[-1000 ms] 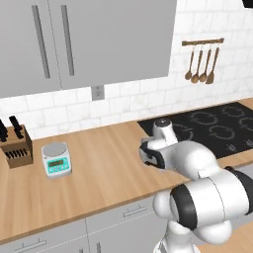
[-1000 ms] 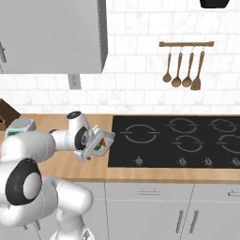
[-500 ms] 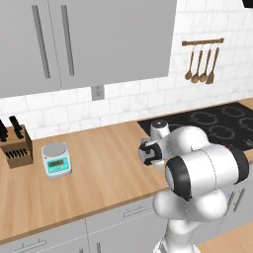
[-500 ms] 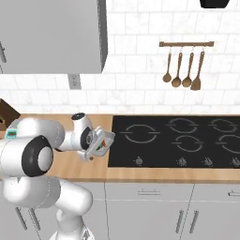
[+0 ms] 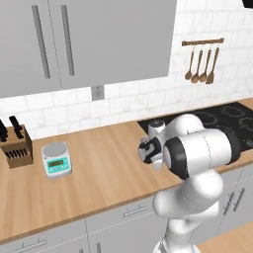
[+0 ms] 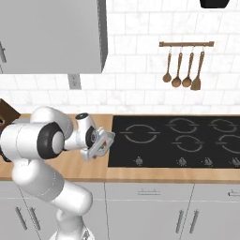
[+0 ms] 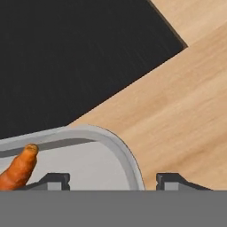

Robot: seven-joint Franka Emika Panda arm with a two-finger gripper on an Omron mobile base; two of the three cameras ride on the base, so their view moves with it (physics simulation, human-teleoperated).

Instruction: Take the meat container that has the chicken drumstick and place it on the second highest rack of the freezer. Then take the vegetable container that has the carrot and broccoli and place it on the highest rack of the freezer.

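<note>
My gripper (image 7: 113,179) hangs low over the wooden counter (image 5: 99,168), just left of the black cooktop (image 6: 178,140). Through my hand camera, my two dark fingertips (image 7: 53,181) straddle the rounded rim of a grey container (image 7: 119,150): one tip stands inside the wall, the other outside on the wood. I cannot tell whether they press the rim. The carrot (image 7: 17,168) lies inside the container, near the inner fingertip. From the right base camera, the container (image 6: 101,145) tilts at the end of my hand. Since a second ago my elbow has risen upward, while my hand has stayed over the same spot by the cooktop's edge.
</note>
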